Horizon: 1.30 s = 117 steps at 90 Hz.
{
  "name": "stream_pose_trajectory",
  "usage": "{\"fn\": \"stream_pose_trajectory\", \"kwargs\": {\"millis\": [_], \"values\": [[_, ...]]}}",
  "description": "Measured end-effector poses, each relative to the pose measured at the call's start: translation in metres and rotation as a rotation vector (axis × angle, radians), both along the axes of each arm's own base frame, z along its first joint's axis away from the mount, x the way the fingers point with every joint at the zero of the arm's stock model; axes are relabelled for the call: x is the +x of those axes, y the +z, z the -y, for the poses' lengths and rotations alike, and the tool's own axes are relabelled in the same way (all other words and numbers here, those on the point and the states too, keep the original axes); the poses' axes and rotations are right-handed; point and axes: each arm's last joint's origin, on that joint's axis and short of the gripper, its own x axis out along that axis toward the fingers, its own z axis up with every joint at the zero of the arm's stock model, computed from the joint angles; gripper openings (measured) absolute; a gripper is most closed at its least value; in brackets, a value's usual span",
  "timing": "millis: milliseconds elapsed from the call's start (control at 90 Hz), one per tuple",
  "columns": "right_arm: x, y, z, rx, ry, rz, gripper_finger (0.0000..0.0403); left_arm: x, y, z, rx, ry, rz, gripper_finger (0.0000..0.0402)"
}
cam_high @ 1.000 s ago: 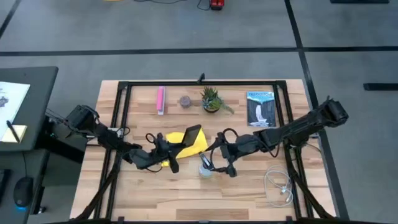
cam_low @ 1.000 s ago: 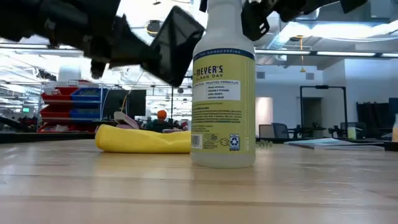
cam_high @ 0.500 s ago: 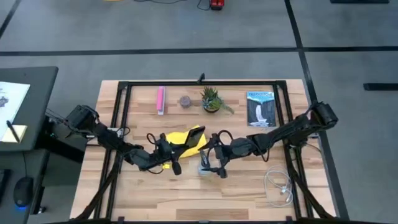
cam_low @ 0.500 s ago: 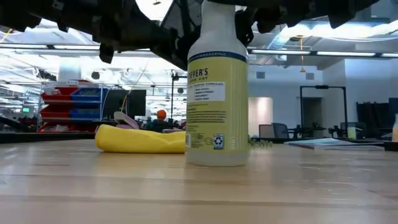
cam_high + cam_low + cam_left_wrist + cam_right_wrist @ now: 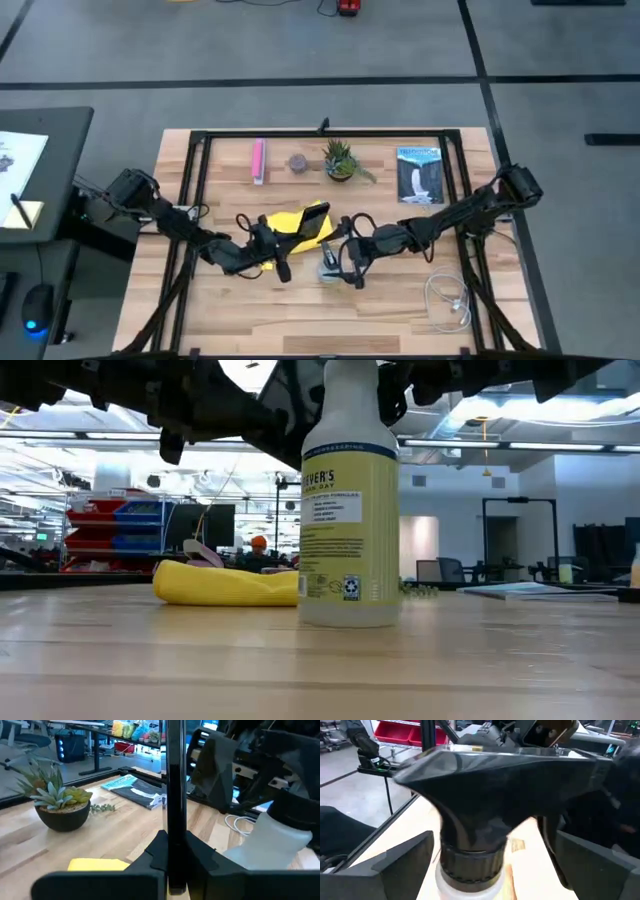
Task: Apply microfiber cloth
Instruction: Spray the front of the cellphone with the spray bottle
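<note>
Wooden table (image 5: 400, 310) in an open workshop with red bins behind; both arms meet at its middle.

Since a moment ago little has changed. The left gripper (image 5: 287, 252) is clamped on the black phone (image 5: 311, 220), holding it edge-up above the microfiber cloth (image 5: 288, 226) lying at table centre. The right gripper (image 5: 345, 262) has its fingers spread either side of the spray bottle (image 5: 350, 510)'s black trigger head.

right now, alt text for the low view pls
A spray bottle with a yellow label stands on a wooden table, dark robot arms crossing above it. A yellow cloth lies bunched behind it to the left, with a workshop room beyond.
</note>
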Motion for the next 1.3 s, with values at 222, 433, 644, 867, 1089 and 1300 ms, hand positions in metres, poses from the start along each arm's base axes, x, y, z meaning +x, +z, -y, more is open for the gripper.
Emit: {"fn": "stream_pose_trajectory", "kwargs": {"millis": [222,433,644,867,1089,1300], "values": [[0.000,0.001,-0.001,0.016,0.032,0.002,0.0356,-0.001,0.004,0.001,0.012,0.008,0.022,0.0011],[0.000,0.001,-0.002,0.017,0.034,0.008,0.0325,-0.002,0.005,0.001,0.016,0.011,0.024,0.0011],[0.000,0.001,-0.002,0.022,0.039,0.007,0.0289,-0.002,0.004,0.001,0.021,0.011,0.019,0.0011],[0.000,0.001,-0.002,0.019,0.033,0.003,0.0252,-0.001,0.004,0.001,0.028,0.011,0.014,0.0011],[-0.002,-0.001,-0.001,-0.019,0.029,-0.028,0.0245,-0.003,0.005,0.001,0.068,0.053,-0.014,0.0011],[-0.013,0.007,0.003,0.009,0.004,-0.113,0.0245,-0.007,0.009,0.000,0.094,0.065,-0.031,0.0011]]}}
